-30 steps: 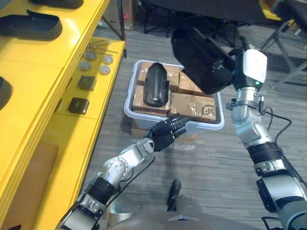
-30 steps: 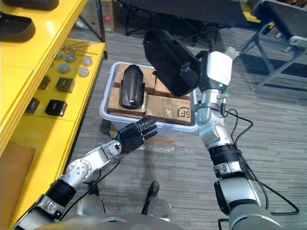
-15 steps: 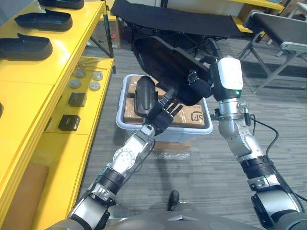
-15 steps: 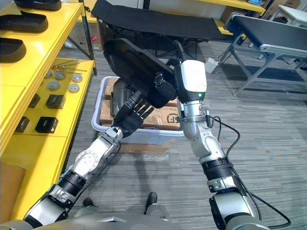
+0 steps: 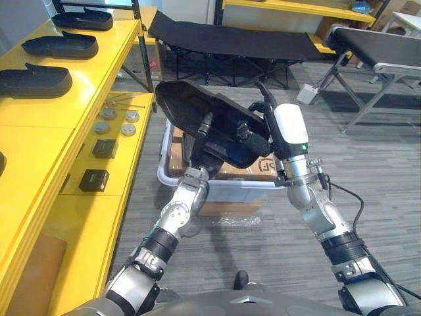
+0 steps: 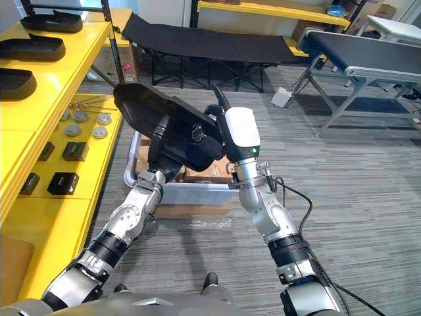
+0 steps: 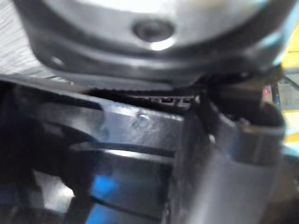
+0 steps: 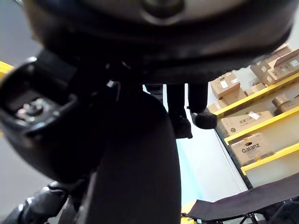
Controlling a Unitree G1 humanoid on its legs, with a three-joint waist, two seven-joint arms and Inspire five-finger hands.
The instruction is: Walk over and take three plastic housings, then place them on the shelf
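Note:
A large black plastic housing (image 5: 187, 108) is held in the air above a grey bin (image 5: 258, 187). My right hand (image 5: 248, 139) is shut on its right end, and its fingers (image 8: 180, 119) hook over the edge. My left hand (image 6: 162, 150) reaches up from below and lies against the housing's underside with fingers straight. The left wrist view looks onto the housing's ribbed inside (image 7: 135, 140). Four more black housings (image 5: 34, 80) (image 5: 60, 45) (image 5: 82, 18) lie on the top of the yellow shelf (image 5: 39, 145) at left.
The bin holds cardboard boxes (image 5: 176, 158) and stands on another box beside the shelf. On the shelf's lower level lie grey discs (image 5: 102, 127) and black blocks (image 5: 94, 179). A black cot (image 5: 230, 39) stands behind, and a conveyor frame (image 5: 381, 56) at far right.
The camera has shifted. My right hand has swung the housing leftward toward the shelf. My left hand has risen from beside the bin to under the housing.

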